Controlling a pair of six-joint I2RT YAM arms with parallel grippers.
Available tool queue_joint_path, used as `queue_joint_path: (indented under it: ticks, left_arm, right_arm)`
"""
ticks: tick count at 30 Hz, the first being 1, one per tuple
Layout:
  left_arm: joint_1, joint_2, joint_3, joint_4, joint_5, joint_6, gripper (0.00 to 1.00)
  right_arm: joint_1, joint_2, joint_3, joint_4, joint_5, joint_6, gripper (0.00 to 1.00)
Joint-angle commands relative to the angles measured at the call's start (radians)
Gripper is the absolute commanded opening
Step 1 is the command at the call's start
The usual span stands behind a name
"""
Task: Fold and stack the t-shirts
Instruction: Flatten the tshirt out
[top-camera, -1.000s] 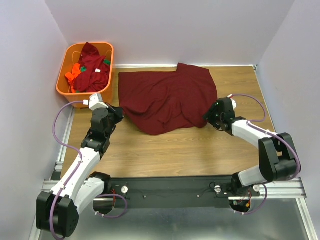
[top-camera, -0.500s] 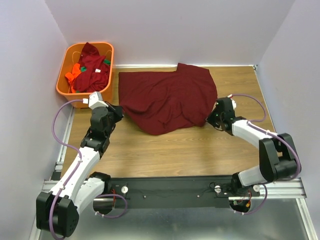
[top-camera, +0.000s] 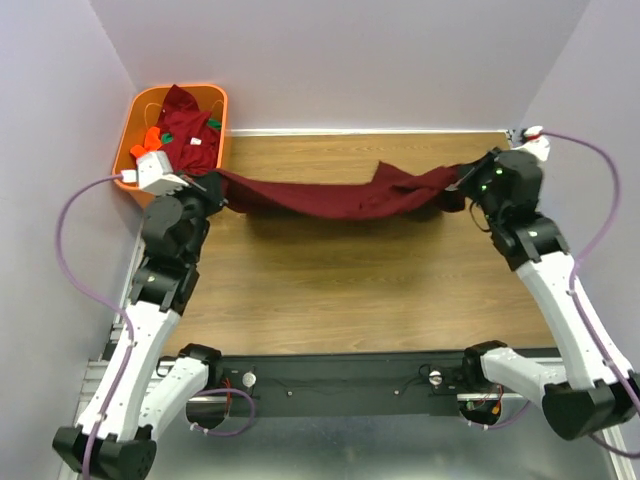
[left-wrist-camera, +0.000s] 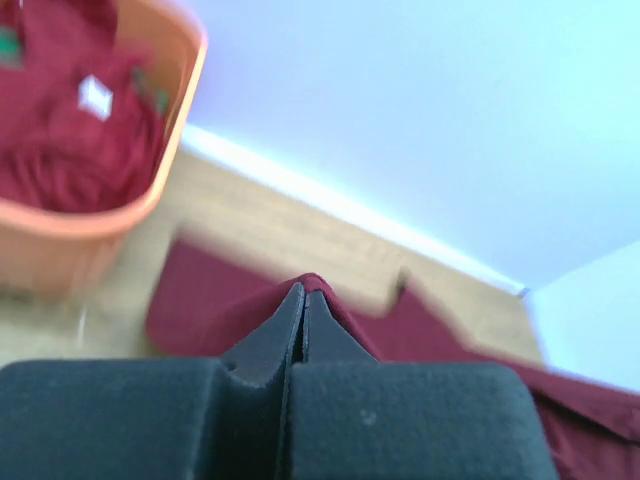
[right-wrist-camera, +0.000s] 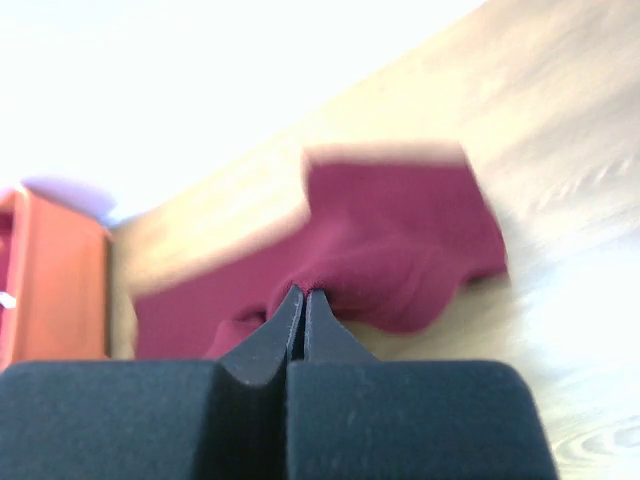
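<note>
maroon t-shirt (top-camera: 340, 196): leaves surface (top-camera: 340, 290), hangs stretched | left gripper (top-camera: 214, 184): shifts to 10 o'clock | right gripper (top-camera: 457, 187): clamps hem, rises to 2 o'clock

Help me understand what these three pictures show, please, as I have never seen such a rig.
These are two robot arms bolted at the near edge of a wooden table. The wide picture looks down from above and behind them. The other two come from a camera on each wrist, so the black shapes at the bottom are that arm's own fingers. The left gripper and the right gripper are each shut on one end of a maroon t-shirt, which hangs stretched between them over the table. At the far left stands an orange basket with more shirts in it, mostly maroon.
</note>
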Motion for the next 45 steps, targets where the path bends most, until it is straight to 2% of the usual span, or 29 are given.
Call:
queue_joint_path:
  ticks: [1, 8, 15, 22, 25, 29, 37, 40, 42, 43, 44, 45]
  left_arm:
    - [0.002, -0.089, 0.152, -0.061, -0.060, 0.060, 0.00]
    - [0.002, -0.106, 0.335, -0.049, -0.058, 0.089, 0.00]
    - [0.002, 0.064, 0.384, 0.123, -0.034, 0.077, 0.00]
    - [0.003, 0.333, 0.494, 0.256, -0.017, 0.072, 0.00]
    - [0.003, 0.384, 0.554, 0.263, 0.011, 0.075, 0.00]
    - [0.003, 0.372, 0.570, 0.275, 0.009, 0.097, 0.00]
    - [0.005, 0.250, 0.490, 0.241, -0.012, 0.120, 0.00]
    - [0.005, 0.176, 0.334, 0.226, 0.015, 0.082, 0.00]
    - [0.005, 0.133, 0.234, 0.220, 0.067, 0.018, 0.00]
    - [0.003, 0.112, 0.179, 0.214, 0.087, -0.009, 0.00]
    - [0.005, 0.072, 0.059, 0.203, 0.106, -0.033, 0.00]
    - [0.003, 0.049, -0.011, 0.206, 0.151, -0.059, 0.00]
  right_arm:
    - [-0.008, -0.092, 0.185, -0.151, 0.126, -0.086, 0.01]
    - [-0.008, -0.089, 0.401, -0.195, 0.141, -0.158, 0.01]
    - [-0.006, 0.128, 0.558, -0.150, 0.163, -0.212, 0.01]
    - [-0.018, 0.302, 0.668, -0.038, 0.161, -0.237, 0.01]
    - [-0.018, 0.325, 0.694, -0.017, 0.143, -0.237, 0.01]
    - [-0.021, 0.320, 0.696, 0.003, 0.154, -0.249, 0.01]
    - [-0.022, 0.195, 0.543, 0.026, 0.143, -0.212, 0.01]
    - [-0.021, 0.107, 0.393, 0.026, 0.125, -0.168, 0.01]
    - [-0.022, 0.055, 0.224, 0.025, 0.121, -0.146, 0.01]
    - [-0.021, 0.017, 0.161, 0.023, 0.121, -0.129, 0.10]
    - [-0.023, -0.053, 0.080, 0.020, 0.094, -0.088, 0.17]
    - [-0.022, -0.093, -0.062, 0.019, 0.073, -0.073, 0.25]
